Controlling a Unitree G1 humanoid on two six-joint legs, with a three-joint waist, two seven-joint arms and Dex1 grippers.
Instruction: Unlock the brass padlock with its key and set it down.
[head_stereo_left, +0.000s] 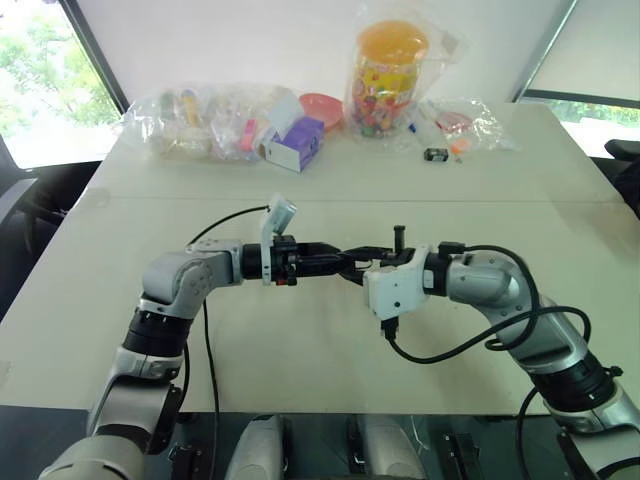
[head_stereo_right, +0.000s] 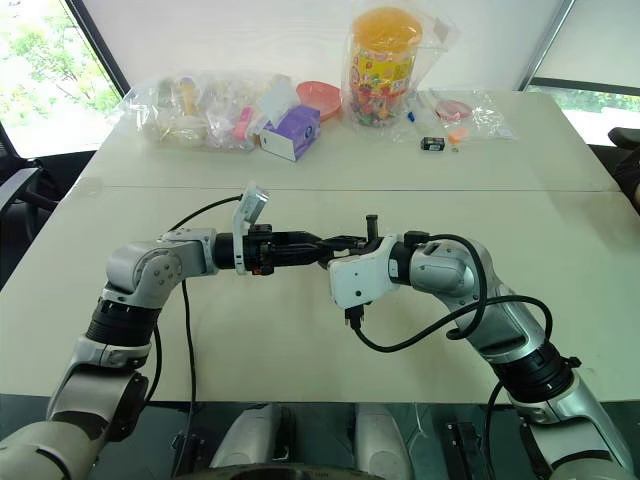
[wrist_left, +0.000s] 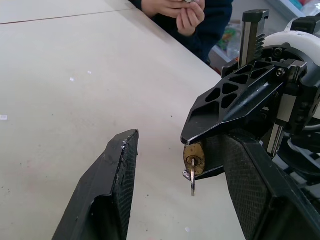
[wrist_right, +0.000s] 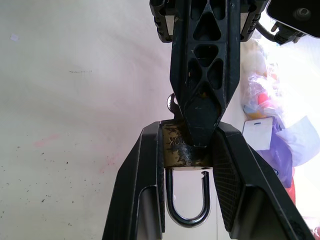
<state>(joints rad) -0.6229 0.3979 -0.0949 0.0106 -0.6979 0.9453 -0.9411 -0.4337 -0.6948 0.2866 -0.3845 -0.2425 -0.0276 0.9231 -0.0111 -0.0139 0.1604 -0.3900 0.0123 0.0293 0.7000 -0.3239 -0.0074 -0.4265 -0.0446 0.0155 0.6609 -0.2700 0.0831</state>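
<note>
The brass padlock (wrist_right: 177, 150) is held above the table's middle, with my right gripper (wrist_right: 189, 131) shut on its body. Its silvery shackle (wrist_right: 187, 207) loops back toward the right wrist, and one shackle end stands a little clear of the body. A key (wrist_left: 193, 167) with a small ring sits in the keyhole. My left gripper (wrist_left: 175, 145) is open, its fingers (wrist_left: 107, 190) standing either side of the padlock (wrist_left: 195, 155) and key without gripping them. In the left eye view both grippers meet tip to tip (head_stereo_left: 352, 264).
Along the table's far edge lie clear bags of toys (head_stereo_left: 200, 120), a purple and white box (head_stereo_left: 293, 143), a pink bowl (head_stereo_left: 322, 105), a jar with an orange lid (head_stereo_left: 388, 75) and a small black object (head_stereo_left: 435, 154). A person's hands (wrist_left: 175, 12) show beyond the table edge.
</note>
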